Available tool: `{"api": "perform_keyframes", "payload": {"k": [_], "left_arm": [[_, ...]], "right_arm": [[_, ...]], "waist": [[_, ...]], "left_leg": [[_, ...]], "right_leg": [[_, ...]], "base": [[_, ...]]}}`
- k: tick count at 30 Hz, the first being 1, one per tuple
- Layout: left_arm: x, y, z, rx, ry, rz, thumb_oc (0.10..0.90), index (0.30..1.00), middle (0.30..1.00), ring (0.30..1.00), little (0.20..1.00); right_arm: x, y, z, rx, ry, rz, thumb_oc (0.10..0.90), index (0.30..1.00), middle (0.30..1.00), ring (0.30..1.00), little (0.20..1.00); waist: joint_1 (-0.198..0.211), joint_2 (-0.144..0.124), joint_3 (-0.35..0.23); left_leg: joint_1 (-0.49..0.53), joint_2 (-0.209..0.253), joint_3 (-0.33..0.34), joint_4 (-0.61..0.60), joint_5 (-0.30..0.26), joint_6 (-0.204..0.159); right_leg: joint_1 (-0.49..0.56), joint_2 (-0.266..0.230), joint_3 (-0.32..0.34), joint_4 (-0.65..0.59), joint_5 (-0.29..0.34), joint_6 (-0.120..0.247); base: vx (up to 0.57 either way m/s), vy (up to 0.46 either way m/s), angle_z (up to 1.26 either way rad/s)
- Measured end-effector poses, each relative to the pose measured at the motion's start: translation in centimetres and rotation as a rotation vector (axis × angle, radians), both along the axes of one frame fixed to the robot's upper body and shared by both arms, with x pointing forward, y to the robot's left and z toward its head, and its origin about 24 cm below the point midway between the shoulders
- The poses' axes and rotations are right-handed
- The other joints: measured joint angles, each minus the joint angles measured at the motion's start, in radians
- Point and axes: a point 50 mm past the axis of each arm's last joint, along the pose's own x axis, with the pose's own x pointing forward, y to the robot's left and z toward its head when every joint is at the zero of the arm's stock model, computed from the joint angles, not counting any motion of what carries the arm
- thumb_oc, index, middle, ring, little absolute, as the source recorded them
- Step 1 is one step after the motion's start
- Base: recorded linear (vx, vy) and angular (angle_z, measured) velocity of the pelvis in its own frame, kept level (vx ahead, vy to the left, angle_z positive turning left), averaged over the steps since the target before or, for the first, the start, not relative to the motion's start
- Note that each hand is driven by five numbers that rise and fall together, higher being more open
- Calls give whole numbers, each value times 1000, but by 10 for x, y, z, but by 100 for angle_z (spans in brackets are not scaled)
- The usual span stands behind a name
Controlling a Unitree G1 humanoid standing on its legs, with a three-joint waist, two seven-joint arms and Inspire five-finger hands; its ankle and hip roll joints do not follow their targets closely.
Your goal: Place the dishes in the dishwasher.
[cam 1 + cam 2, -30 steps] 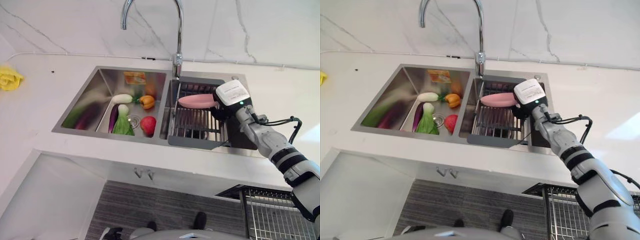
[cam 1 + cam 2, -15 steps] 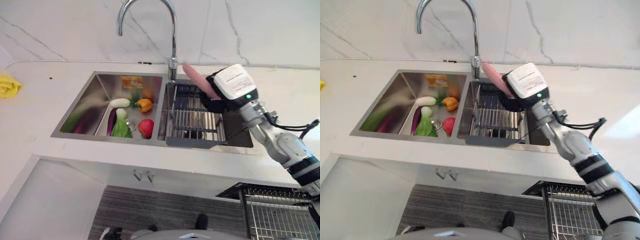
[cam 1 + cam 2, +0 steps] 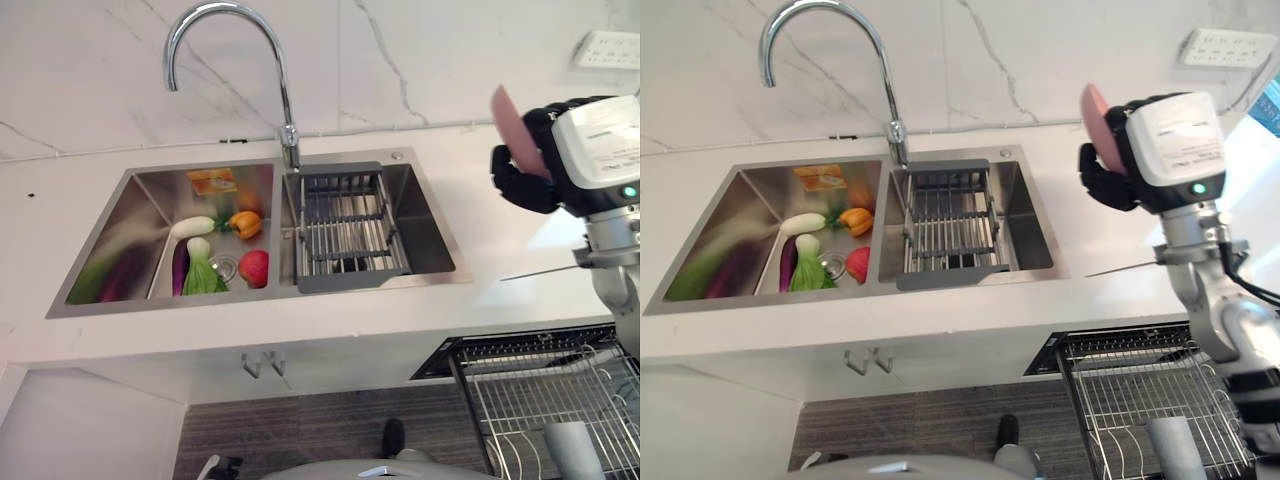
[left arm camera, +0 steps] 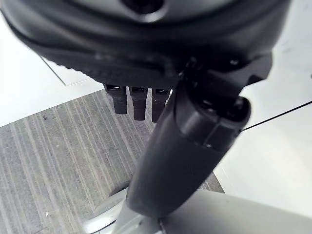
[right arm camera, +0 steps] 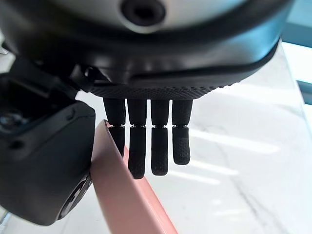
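Note:
My right hand is raised over the white counter to the right of the sink, shut on a pink plate that stands on edge. In the right wrist view the pink plate is pinched between the thumb and the straight fingers. The dishwasher rack, a pulled-out wire basket, is at the lower right below the counter edge, well below the plate. My left hand hangs over the striped floor with its fingers relaxed and nothing in it.
The steel double sink holds vegetables in its left basin and a dark dish rack in its right basin. A tall faucet rises behind. A wall socket is at the upper right. A grey cup stands in the dishwasher rack.
The right hand has lifted the pink plate out of the sink's dish rack and carried it up and right over the counter. The camera has turned right, bringing more of the dishwasher rack into view.

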Motion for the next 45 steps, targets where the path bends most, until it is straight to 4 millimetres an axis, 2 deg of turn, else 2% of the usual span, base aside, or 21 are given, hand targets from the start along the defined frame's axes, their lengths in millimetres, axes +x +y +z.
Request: {"api": "perform_keyframes", "payload": {"k": [3, 5, 7, 14, 16, 22, 28, 30, 31, 32, 33, 34, 35, 36, 37, 38, 39, 41, 42, 43, 45], "left_arm": [[-3, 1, 0, 1, 11, 0, 800, 900, 900, 900, 900], [-2, 0, 0, 3, 11, -17, 800, 900, 900, 900, 900], [-4, 0, -1, 0, 16, -16, 800, 900, 900, 900, 900], [-1, -2, -1, -8, 19, -46, 800, 900, 900, 900, 900], [0, -2, -1, -10, 17, -48, 800, 900, 900, 900, 900], [0, -1, 0, -14, 18, -49, 800, 900, 900, 900, 900], [-1, -1, -1, -20, 23, -44, 800, 900, 900, 900, 900], [0, -1, 0, -20, 20, -45, 800, 900, 900, 900, 900], [1, 1, 0, -18, 19, -44, 800, 900, 900, 900, 900], [1, 1, 0, -18, 19, -44, 800, 900, 900, 900, 900], [3, 4, 1, -10, 13, -45, 800, 900, 900, 900, 900], [5, 12, 3, 10, 11, -48, 800, 900, 900, 900, 900], [6, 21, 5, 35, 14, -52, 800, 900, 900, 900, 900], [6, 25, 6, 45, 13, -49, 800, 900, 900, 900, 900], [8, 26, 7, 47, 3, -51, 800, 900, 900, 900, 900], [11, 28, 8, 50, -3, -55, 800, 900, 900, 900, 900], [13, 29, 8, 54, -10, -59, 800, 900, 900, 900, 900], [17, 31, 10, 62, -21, -68, 800, 900, 900, 900, 900], [20, 34, 11, 69, -30, -74, 800, 900, 900, 900, 900], [23, 37, 13, 78, -39, -76, 800, 900, 900, 900, 900], [31, 37, 15, 77, -57, -78, 800, 900, 900, 900, 900]], "right_arm": [[-1, -3, 0, 2, -9, -11, 400, 300, 300, 300, 300], [-9, -9, -6, 0, 13, -36, 400, 300, 300, 300, 300], [-17, -13, -12, -3, 40, -52, 400, 300, 300, 300, 300], [-17, -18, -18, 0, 65, -73, 400, 300, 300, 300, 300], [-17, -23, -21, 4, 78, -96, 400, 300, 300, 300, 300], [-17, -35, -28, 13, 108, -161, 400, 300, 300, 300, 300], [-36, -47, -43, -3, 205, -220, 400, 300, 300, 300, 300], [-42, -50, -47, -8, 236, -236, 400, 300, 300, 300, 300], [-42, -49, -47, -9, 242, -232, 400, 300, 300, 300, 300], [-42, -49, -47, -9, 242, -232, 400, 300, 300, 300, 300], [-40, -48, -45, -8, 236, -224, 400, 300, 300, 300, 300], [-34, -45, -43, -3, 227, -211, 400, 300, 300, 300, 300], [-34, -45, -48, 1, 246, -212, 400, 300, 300, 300, 300], [-33, -47, -52, 4, 268, -222, 400, 300, 300, 300, 300], [-33, -48, -53, 4, 277, -231, 400, 300, 300, 300, 300], [-33, -47, -52, 2, 277, -232, 400, 300, 300, 300, 300], [-32, -46, -51, -2, 275, -224, 400, 300, 300, 300, 300], [-29, -39, -52, -9, 277, -196, 400, 300, 300, 300, 300], [-24, -32, -51, -22, 277, -164, 400, 300, 300, 300, 300], [-21, -25, -50, -42, 277, -132, 400, 300, 300, 300, 300], [-18, -10, -47, -88, 284, -60, 400, 300, 300, 300, 300]], "waist": [[-20, -4, -3], [-37, -5, -7], [-37, -1, -9], [-44, -1, -10], [-45, -8, -5], [-52, -13, -2], [-58, -15, -1], [-66, -23, 4], [-64, -30, 8], [-64, -30, 8], [-60, -48, 20], [-65, -75, 48], [-86, -101, 68], [-94, -97, 74], [-89, -90, 79], [-76, -72, 90], [-68, -67, 92], [-56, -59, 96], [-40, -64, 94], [-30, -78, 87], [-1, -90, 86]], "left_leg": [[-1, -9, 24, 0, 0, 5], [2, -10, 24, 3, 0, 5], [2, -11, 26, 5, 0, 5], [12, -27, 65, 5, 1, 7], [13, -36, 80, 1, 0, 16], [13, -46, 78, 0, 1, 31], [16, -52, 78, 2, 3, 30], [10, -66, 96, 6, 3, 30], [-2, -75, 131, 6, 5, 33], [-2, -75, 131, 6, 5, 33], [-20, -81, 186, 7, 7, 36], [-31, -88, 252, 17, 8, 45], [-32, -87, 270, 20, 7, 64], [-41, -72, 294, 16, 9, 74], [-41, -52, 323, 8, 11, 85], [-36, -21, 365, 8, 15, 89], [-34, -1, 390, 8, 18, 86], [-25, 29, 417, 8, 29, 68], [-23, 40, 427, 8, 35, 57], [-22, 48, 426, 9, 43, 44], [-24, 58, 424, 31, 61, 16]], "right_leg": [[-15, -3, 25, 0, 4, 6], [-14, -3, 28, 0, 7, 8], [-15, -3, 31, 0, 9, 7], [-30, -8, 73, 1, 31, 7], [-31, -14, 89, 0, 32, 15], [-30, -27, 88, -2, 30, 18], [-30, -29, 87, 1, 38, 27], [-53, -28, 104, 8, 64, 25], [-90, -27, 119, 17, 86, 40], [-90, -27, 119, 17, 86, 40], [-130, -25, 129, 3, 133, 86], [-170, -32, 115, -3, 163, 120], [-164, -54, 13, 4, 90, 161], [-180, -66, -72, 30, 64, 141], [-190, -76, -117, 73, 54, 147], [-193, -107, -168, 141, 40, 163], [-172, -148, -191, 181, 17, 183], [-97, -199, -217, 234, -46, 179], [-69, -221, -232, 274, -75, 168], [-28, -222, -236, 270, -64, 147], [47, -167, -229, 121, -116, 83]], "base": [[-30, 28, -24], [-54, 48, -7], [-51, 38, -2], [-53, 43, -18], [-37, 32, -17], [-4, 11, 0], [-69, 48, 2], [-209, 20, -33], [-131, 1, -42], [-124, -1, -82], [-87, -2, -120], [-142, 4, -135], [-136, 17, -104], [-162, 25, -65], [-94, 34, -96], [-103, 11, -107], [-95, -4, -96], [-129, -28, -64], [-82, -58, -66], [-40, -102, -63], [-16, -111, -54]]}}
